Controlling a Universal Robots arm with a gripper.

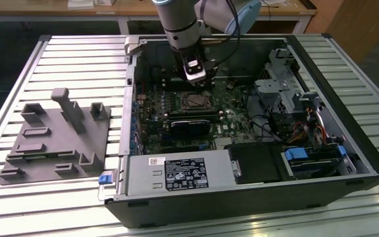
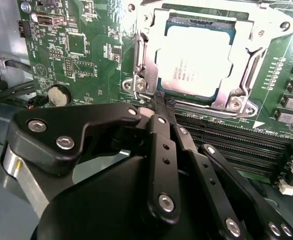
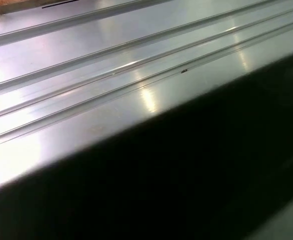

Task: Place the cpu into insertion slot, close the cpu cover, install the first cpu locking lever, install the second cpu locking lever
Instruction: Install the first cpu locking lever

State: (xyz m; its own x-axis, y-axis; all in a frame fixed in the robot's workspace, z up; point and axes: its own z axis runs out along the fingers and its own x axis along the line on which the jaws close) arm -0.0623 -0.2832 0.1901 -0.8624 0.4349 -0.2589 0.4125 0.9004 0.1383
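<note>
Black linkage bars of the claw (image 2: 159, 102) are filling the foreground in the second wrist view, its fingers drawn together to a narrow tip that is pressing down at the corner of the insertion slot (image 2: 199, 55), right beside a silvery screw and what appears to be a thin lever wire; whether the tip is actually pinching that wire cannot be told. Behind it, the cpu (image 2: 194, 60) is already sitting in the slot, its dull metal top showing through the square window of the cpu cover (image 2: 246, 60), which is lying flat over the chip. By that evidence the placing and the closing are looking done, while work on the locking levers is appearing to be under way; their latched state cannot be judged.

In the exterior view, the arm is reaching down into the open computer case (image 1: 347, 163) on the slatted counter (image 1: 77, 59), with the claw (image 1: 196, 79) hanging just above the slot (image 1: 194, 101). Faint print is crossing the chip's top and a white label is sitting on the power supply (image 1: 176, 175), neither being legible.
</note>
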